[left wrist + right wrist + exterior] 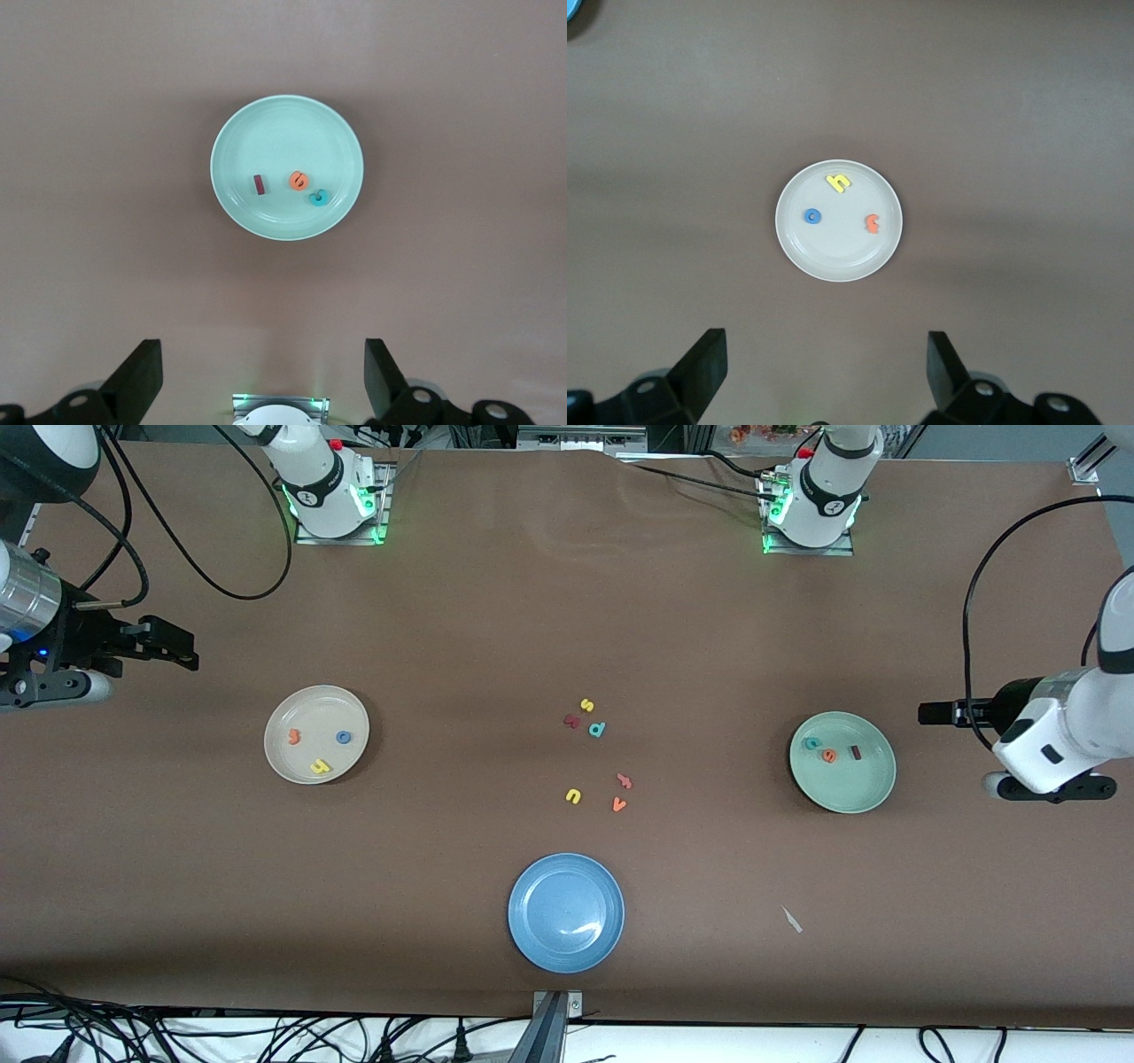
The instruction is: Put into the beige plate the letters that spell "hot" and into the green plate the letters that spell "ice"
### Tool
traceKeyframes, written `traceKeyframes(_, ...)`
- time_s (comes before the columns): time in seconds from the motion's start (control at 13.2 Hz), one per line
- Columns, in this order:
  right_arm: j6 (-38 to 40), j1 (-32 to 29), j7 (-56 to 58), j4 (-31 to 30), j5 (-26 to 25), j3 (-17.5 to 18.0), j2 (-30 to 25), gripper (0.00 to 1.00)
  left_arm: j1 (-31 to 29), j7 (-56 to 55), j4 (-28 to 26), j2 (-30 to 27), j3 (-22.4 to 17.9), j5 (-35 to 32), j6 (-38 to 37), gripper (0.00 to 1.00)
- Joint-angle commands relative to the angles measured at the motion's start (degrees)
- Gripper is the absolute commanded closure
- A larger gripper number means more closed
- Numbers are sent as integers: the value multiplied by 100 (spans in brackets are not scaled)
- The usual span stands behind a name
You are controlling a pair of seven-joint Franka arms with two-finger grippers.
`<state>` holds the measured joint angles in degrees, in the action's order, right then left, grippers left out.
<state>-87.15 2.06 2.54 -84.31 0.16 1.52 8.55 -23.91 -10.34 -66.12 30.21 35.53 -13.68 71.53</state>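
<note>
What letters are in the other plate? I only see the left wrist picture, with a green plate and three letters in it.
Observer: The beige plate holds a yellow "h", a blue "o" and an orange "t".
Operator: Are any letters left on the table?
Observer: Yes, six lie loose between the two plates, among them a yellow "u" and an orange "v".
Operator: Is there another plate?
Observer: A blue plate sits nearer the front camera, with no letters in it.
Operator: Where is the other gripper?
Observer: The right gripper hangs open at the right arm's end, holding nothing.
</note>
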Motion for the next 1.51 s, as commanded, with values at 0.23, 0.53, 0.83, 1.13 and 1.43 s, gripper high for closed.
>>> traceKeyframes(0.23, 31, 5, -8, 143, -43, 15, 60, 0, 648, 181, 766, 12, -456, -82, -280, 0)
traceKeyframes(0.53, 13, 14, -8, 143, -25, 15, 60, 0, 1545, 709, 750, -392, -2212, 1047, -149, 1)
traceKeyframes(0.83, 31, 14, -8, 143, -43, 15, 51, 0, 2039, 718, -160, -953, -3069, 1641, 455, 4)
traceKeyframes(1.13, 5, 84, -8, 143, -69, 15, 68, 0, 2206, 718, -2096, -1851, -3165, 1571, 2073, 2)
traceKeyframes(1.43, 13, 58, 1, 134, -34, 6, 68, 0, 2206, 709, -2116, -1808, -3140, 1360, 2313, 0)
